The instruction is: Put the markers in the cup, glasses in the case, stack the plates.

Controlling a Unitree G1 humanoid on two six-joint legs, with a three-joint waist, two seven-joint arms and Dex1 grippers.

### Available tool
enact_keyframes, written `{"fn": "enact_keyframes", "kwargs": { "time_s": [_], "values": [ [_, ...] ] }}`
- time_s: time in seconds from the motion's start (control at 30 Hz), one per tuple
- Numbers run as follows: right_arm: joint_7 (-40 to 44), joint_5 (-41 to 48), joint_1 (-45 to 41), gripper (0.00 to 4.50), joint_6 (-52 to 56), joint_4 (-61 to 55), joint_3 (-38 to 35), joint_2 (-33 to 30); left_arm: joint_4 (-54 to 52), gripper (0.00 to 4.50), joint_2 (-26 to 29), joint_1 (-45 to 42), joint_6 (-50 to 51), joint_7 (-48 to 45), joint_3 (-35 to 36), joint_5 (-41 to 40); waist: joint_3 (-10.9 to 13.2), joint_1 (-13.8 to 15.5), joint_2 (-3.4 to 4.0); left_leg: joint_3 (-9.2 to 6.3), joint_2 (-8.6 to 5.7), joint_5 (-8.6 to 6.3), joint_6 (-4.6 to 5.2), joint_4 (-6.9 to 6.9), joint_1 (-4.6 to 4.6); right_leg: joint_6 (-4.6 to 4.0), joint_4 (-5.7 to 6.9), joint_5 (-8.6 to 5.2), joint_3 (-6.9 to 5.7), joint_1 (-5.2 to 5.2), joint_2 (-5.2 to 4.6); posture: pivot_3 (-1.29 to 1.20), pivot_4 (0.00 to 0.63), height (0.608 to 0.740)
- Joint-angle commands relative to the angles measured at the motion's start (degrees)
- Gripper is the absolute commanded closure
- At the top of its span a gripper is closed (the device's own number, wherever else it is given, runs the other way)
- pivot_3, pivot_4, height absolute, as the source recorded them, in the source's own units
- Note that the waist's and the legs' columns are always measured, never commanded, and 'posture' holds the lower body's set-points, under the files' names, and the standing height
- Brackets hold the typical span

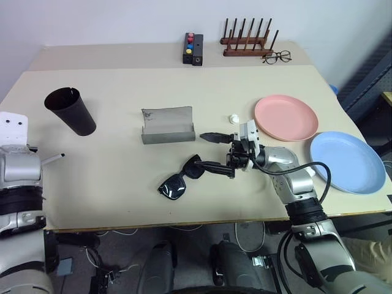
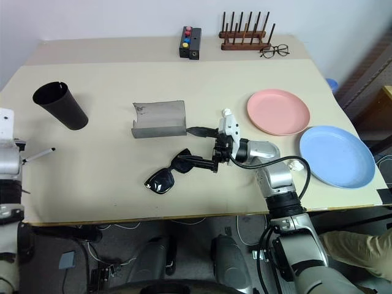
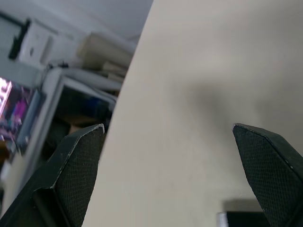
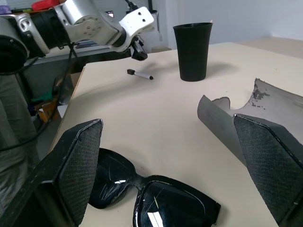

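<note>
My right gripper (image 1: 210,151) is open, pointing left over the table's middle. One finger is toward the open grey case (image 1: 167,125). The other reaches the black sunglasses (image 1: 182,178), which lie flat on the table in front of the case; in the right wrist view the sunglasses (image 4: 156,201) lie low between the fingers. A white marker with a black cap (image 1: 52,159) lies by the table's left edge, near the black cup (image 1: 69,110), which stands upright. My left gripper (image 3: 165,175) is open and empty above that edge, close to the marker (image 4: 139,74). The pink plate (image 1: 286,117) and blue plate (image 1: 346,161) lie side by side at the right.
At the back stand a black box with coloured buttons (image 1: 193,48), a wooden peg rack (image 1: 248,40) and wire-framed spectacles (image 1: 277,57). A small white object (image 1: 233,117) lies between the case and the pink plate. The blue plate sits close to the table's right edge.
</note>
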Motion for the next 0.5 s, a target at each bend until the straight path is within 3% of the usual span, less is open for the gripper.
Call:
{"fn": "enact_keyframes", "kwargs": {
  "time_s": [0.03, 0.5],
  "values": [
    [-0.26, 1.5, 0.0, 0.0, -0.12, -2.73, -1.27, -0.47, 0.37, 0.05, -0.5, -2.2, 2.9, 0.55, 0.89, -0.74, 0.0, -0.01, 0.0, 0.0, -0.01, 0.0, 0.0, 0.0, 0.0, 0.0, 0.0, 0.0, 0.0, 0.0, 0.0, 0.0, 0.15, 0.74],
    [-0.28, 1.18, -0.56, 0.0, -1.07, -0.94, -1.33, -0.37, -27.78, 0.05, -4.16, 8.73, 33.62, -6.23, 6.77, -5.1, 0.0, -0.14, 0.0, -0.02, -0.01, 0.0, -0.02, -0.02, 0.0, 0.0, 0.0, 0.0, 0.02, 0.0, 0.01, 0.0, 0.15, 0.74]
  ]
}}
